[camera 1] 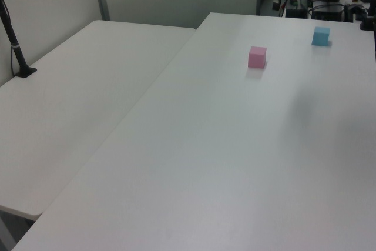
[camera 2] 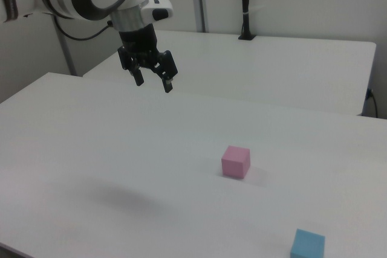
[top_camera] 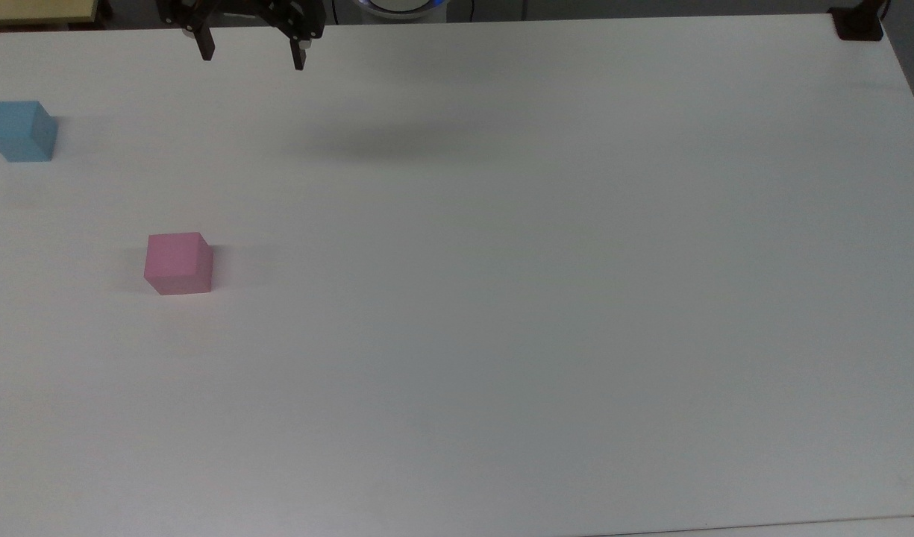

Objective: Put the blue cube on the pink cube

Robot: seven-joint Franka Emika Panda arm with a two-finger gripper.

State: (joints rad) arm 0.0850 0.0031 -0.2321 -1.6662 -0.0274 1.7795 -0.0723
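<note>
Gripper (camera 2: 153,81) raised high above the white desk (camera 2: 121,161), fingers spread wide with nothing between them, pointing down; in the top view, gripper (top_camera: 252,58) at the upper edge, over the far side of the desk (top_camera: 546,283). Blue cube (top_camera: 22,131) resting flat on the desk, well off to the gripper's left in the top view and a little lower in the picture; in the right view, blue cube (camera 2: 308,245) far below and to the right of the gripper, close to the bottom edge. Pink cube (top_camera: 178,262) also flat on the desk, below the gripper and slightly to its left in the top view, well apart from the blue cube; in the right view, pink cube (camera 2: 235,161) between gripper and blue cube. In the left view, pink cube (camera 1: 257,57) and blue cube (camera 1: 320,36) both untouched, apart from each other. Soft shadow (top_camera: 404,142) on the desk to the gripper's right in the top view
</note>
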